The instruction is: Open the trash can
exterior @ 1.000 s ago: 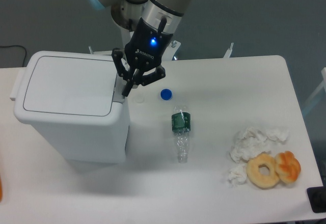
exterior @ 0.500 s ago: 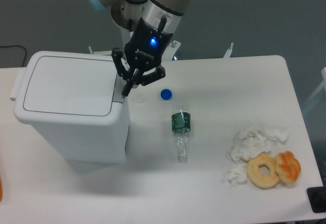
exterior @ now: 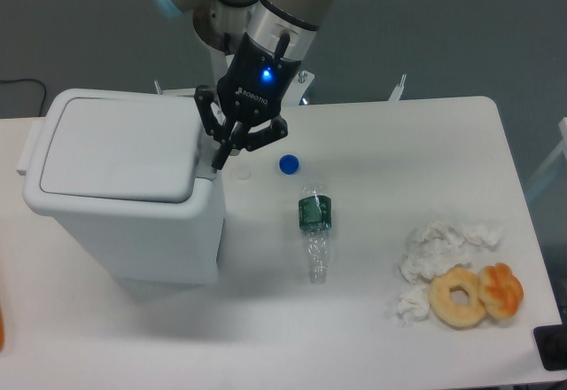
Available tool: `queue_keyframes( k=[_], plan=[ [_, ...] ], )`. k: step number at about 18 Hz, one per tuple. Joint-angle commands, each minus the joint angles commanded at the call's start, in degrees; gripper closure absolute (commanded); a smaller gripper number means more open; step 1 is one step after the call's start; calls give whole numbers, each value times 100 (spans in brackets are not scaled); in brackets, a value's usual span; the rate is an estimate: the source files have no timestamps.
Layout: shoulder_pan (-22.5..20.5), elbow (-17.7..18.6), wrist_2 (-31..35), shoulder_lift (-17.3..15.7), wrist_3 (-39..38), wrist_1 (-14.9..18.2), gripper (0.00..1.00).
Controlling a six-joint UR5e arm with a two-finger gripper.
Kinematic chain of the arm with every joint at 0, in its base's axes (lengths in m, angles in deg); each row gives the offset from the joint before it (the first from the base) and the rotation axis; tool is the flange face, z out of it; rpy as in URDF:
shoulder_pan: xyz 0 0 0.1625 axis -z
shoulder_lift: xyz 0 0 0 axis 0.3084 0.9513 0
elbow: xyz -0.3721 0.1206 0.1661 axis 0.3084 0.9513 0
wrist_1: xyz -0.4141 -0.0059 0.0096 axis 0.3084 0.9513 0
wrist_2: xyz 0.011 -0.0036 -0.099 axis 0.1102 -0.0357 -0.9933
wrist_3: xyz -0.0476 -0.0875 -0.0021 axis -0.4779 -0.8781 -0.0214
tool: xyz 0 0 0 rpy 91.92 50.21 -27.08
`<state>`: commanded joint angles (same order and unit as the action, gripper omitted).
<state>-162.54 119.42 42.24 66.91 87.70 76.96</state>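
A white table (exterior: 399, 142) fills the frame before a grey wall. The trash can (exterior: 120, 186) sits at left, lid seemingly just lifting. The gripper (exterior: 220, 155), fingers pinched together, presses its right edge, likely the release tab.

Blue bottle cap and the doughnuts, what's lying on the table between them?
In the fixed camera view, a crushed clear plastic bottle and crumpled white tissues lie between the blue cap and the doughnuts.
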Motion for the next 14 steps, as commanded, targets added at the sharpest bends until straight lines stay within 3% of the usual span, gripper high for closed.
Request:
queue_keyframes(
  k=[4, 5, 6, 8, 10, 13, 14],
  plan=[
    [-9, -52, 0, -18, -18, 17, 88],
    [-17, -88, 0, -9, -18, 26, 83],
    [-35, -149, -9, 0, -18, 18, 76],
    [-70, -359, -9, 35, -9, 9, 46],
    [-158, -579, -9, 166, -53, 9, 38],
    [-456, -633, -9, 185, -9, -9, 24],
    [-535, -633, 0, 228, 17, -17, 12]
  ],
)
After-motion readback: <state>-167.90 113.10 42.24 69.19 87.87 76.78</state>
